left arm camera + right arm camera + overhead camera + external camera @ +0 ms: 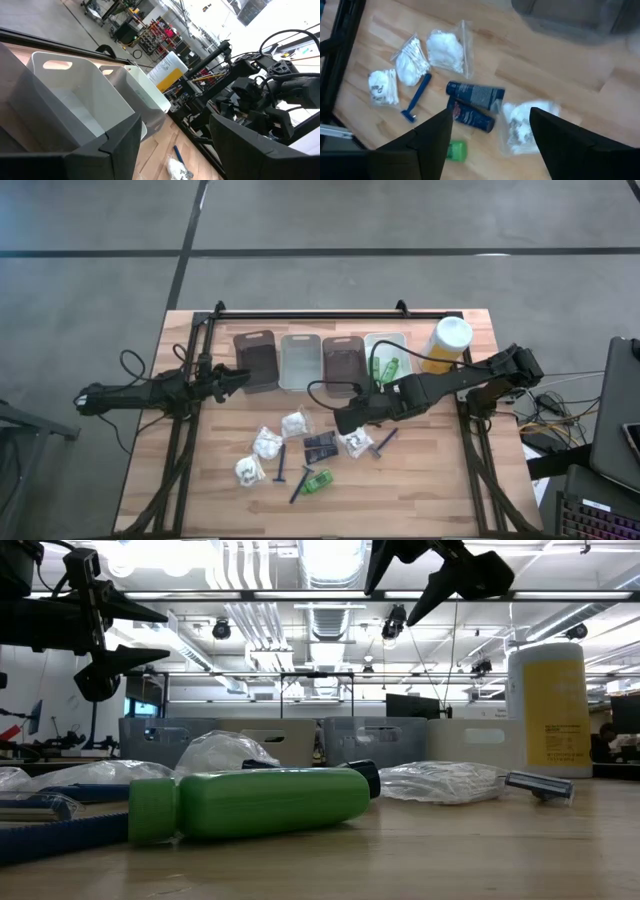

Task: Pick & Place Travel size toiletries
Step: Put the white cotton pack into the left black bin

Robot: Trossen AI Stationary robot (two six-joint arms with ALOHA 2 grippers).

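Two dark tubes (pixel 475 105) lay side by side on the bench (pixel 450 490), right end effector (pixel 490 132) hovering above them, fingers spread, empty. You were on approach; next I'd descend and pinch one. Left end effector (pixel 240 377) waited, spread, near the bins (pixel 255 360).

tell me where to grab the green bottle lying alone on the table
Grip the green bottle across the middle of its body, coming straight down from above. It lies flat on its side, so its long sides are exposed. The open right gripper is nearest.
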